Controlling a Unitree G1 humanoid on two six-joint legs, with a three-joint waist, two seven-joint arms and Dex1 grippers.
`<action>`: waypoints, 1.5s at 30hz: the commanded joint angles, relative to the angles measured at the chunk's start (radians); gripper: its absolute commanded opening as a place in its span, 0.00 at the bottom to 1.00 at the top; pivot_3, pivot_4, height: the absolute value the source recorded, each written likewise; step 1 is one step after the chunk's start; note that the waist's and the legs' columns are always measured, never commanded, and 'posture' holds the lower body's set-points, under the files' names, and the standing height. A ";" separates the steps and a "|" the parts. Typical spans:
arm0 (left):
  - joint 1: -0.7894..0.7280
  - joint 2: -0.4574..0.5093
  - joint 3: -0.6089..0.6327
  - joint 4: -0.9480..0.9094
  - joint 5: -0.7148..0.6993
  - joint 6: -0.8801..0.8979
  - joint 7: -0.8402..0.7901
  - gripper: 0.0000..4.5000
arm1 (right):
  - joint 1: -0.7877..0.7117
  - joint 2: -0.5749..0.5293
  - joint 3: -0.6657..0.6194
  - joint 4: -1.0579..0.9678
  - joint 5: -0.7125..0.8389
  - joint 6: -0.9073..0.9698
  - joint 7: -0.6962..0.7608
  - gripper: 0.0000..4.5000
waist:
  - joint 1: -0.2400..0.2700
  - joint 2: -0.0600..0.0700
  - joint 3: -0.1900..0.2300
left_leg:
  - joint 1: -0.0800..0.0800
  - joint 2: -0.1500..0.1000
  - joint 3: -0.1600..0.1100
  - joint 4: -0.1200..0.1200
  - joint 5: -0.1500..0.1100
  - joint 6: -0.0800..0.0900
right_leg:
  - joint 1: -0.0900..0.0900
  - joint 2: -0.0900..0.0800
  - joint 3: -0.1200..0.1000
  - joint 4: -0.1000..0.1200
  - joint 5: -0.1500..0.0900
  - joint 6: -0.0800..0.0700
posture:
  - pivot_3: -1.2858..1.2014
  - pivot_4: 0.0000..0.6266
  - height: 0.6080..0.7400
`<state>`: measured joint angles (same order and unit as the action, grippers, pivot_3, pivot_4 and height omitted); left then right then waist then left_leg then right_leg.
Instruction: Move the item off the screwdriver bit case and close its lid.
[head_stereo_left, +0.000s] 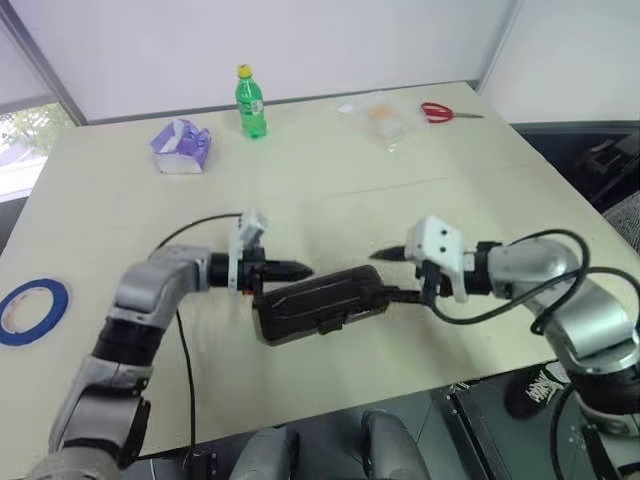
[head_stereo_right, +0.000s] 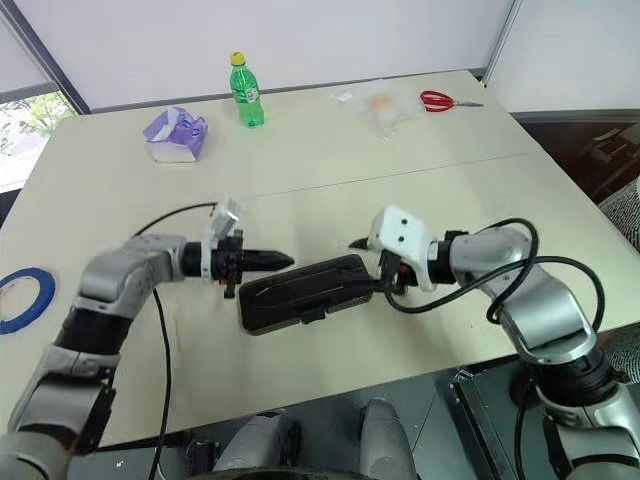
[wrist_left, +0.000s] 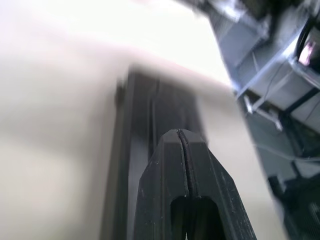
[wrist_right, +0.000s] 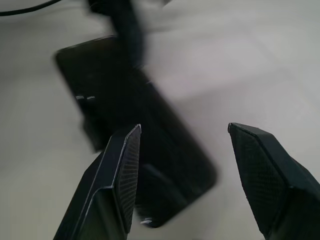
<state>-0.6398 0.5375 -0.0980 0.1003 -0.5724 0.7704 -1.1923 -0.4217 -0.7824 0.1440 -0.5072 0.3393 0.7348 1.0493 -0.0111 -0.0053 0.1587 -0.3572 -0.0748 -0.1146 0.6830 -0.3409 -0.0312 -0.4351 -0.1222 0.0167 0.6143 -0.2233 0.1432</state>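
Dark grey, the screwdriver bit case (head_stereo_left: 318, 303) lies folded between your grippers, the blue tape ring (head_stereo_left: 32, 310) well apart. Your left gripper (head_stereo_left: 300, 269) is clenched on nothing; your right gripper (wrist_right: 182, 150) is spread and empty at the opposite end. If the lid (head_stereo_right: 300, 285) isn't latched, a sideways nudge could slide the case instead of snapping it.

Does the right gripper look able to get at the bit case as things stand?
Probably yes: the right gripper, fingers apart, sits at the screwdriver bit case's near end, with nothing between them.

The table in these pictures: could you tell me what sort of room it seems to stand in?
Probably an office or lab workroom: a large beige table against plain white partition walls, a window at one side, and loose desk items such as red scissors and a green bottle.
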 joint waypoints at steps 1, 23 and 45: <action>-0.069 -0.027 -0.014 0.111 0.055 -0.066 0.008 0.00 | 0.019 0.023 0.068 -0.059 0.056 -0.013 0.042 0.21 | 0.000 0.000 0.000 | 0.000 0.000 0.000 0.000 0.000 0.000 | 0.000 0.000 0.000 0.000 0.000 0.000 | 0.52 0.24 1.00; -0.090 -0.191 -0.139 0.399 0.328 -0.345 0.001 0.00 | 0.015 0.161 0.281 0.175 -0.197 -0.164 -0.133 0.01 | -0.001 -0.002 0.001 | -0.001 -0.001 0.001 0.000 0.000 0.000 | -0.001 0.000 0.000 0.000 0.000 0.000 | 0.52 0.24 1.00; 0.003 -0.158 -0.116 0.270 0.318 -0.280 -0.054 0.00 | 0.059 0.116 0.231 0.038 -0.192 -0.099 -0.079 0.01 | -0.001 -0.002 0.001 | -0.001 0.000 0.000 0.000 0.000 0.000 | -0.001 0.001 0.000 0.000 0.000 0.000 | 0.52 0.24 1.00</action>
<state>-0.6559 0.3760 -0.2071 0.4278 -0.2127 0.4527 -1.1948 -0.3569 -0.6500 0.4529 -0.3856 0.1135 0.6156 0.9625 -0.0125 -0.0069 0.1594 -0.3590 -0.0748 -0.1147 0.6829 -0.3409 -0.0312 -0.4368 -0.1210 0.0170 0.6142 -0.2233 0.1433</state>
